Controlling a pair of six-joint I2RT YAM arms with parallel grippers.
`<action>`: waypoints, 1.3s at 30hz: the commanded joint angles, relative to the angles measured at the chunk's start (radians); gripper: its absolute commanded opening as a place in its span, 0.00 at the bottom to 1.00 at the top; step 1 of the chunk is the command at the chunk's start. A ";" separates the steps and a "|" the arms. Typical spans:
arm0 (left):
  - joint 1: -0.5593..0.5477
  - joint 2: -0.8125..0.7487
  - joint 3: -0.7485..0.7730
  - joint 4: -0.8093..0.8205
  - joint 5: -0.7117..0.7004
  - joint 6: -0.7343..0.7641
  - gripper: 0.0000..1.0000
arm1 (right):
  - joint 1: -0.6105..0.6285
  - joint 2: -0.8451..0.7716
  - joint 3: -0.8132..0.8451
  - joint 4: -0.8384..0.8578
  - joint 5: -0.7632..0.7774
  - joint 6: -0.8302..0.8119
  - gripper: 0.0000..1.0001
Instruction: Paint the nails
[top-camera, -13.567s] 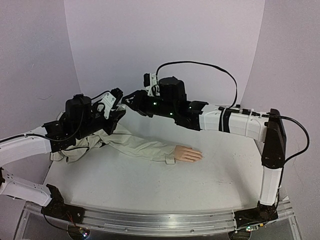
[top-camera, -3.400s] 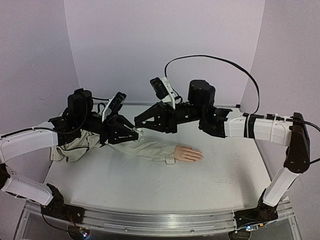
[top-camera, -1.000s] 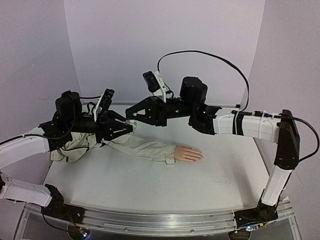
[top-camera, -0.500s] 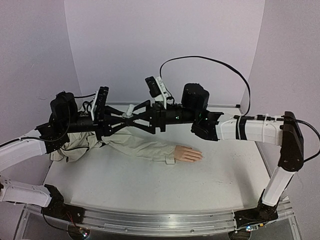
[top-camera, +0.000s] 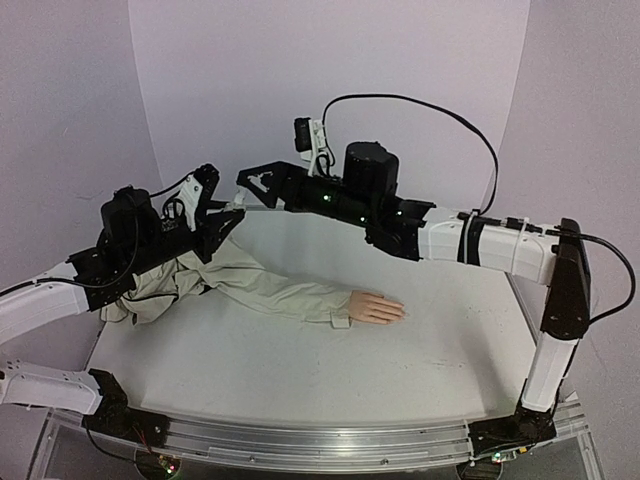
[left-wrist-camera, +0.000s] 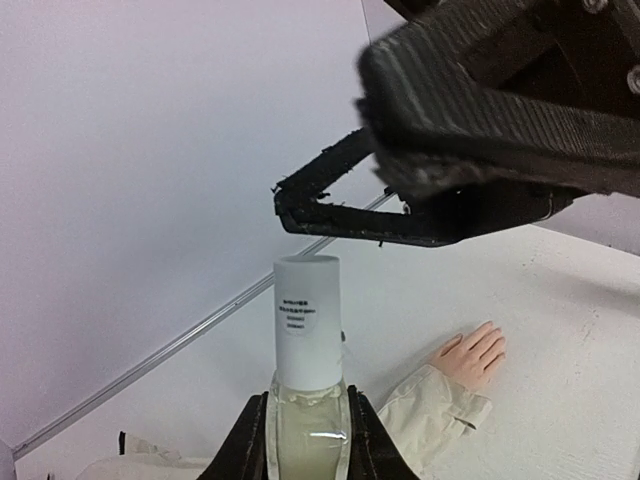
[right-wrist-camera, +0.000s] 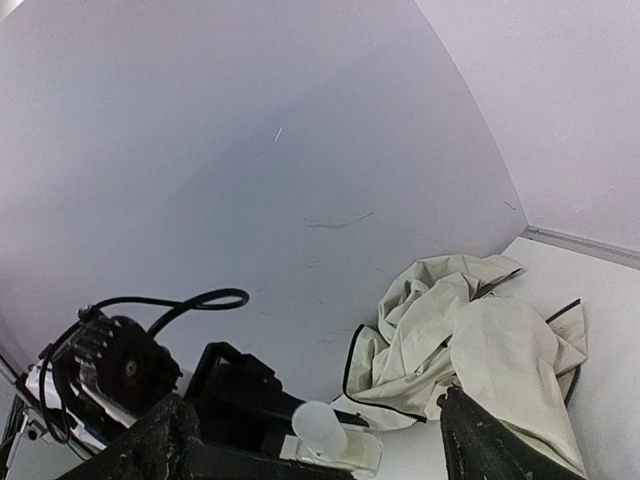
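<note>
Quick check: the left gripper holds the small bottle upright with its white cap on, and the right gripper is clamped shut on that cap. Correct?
Not quite. The right gripper is open, with its fingers spread above the white cap and not touching it, as the left wrist view shows. The rest stands: the left gripper holds the small bottle upright, cap on.

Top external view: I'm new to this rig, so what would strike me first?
A peach mannequin hand in a beige sleeve lies flat at centre. To the left, over the bunched jacket end, the left tool grips a white-capped bottle, and the right tool hangs open close by its cap.
</note>
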 joint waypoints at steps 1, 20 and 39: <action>-0.017 -0.012 0.019 0.021 -0.071 0.034 0.00 | 0.025 0.046 0.100 -0.028 0.100 0.048 0.76; -0.040 0.003 0.028 0.002 -0.057 0.032 0.00 | 0.049 0.124 0.194 -0.056 0.119 0.025 0.29; -0.019 0.035 0.105 -0.013 0.929 -0.057 0.00 | 0.030 -0.109 -0.176 0.011 -0.778 -0.349 0.00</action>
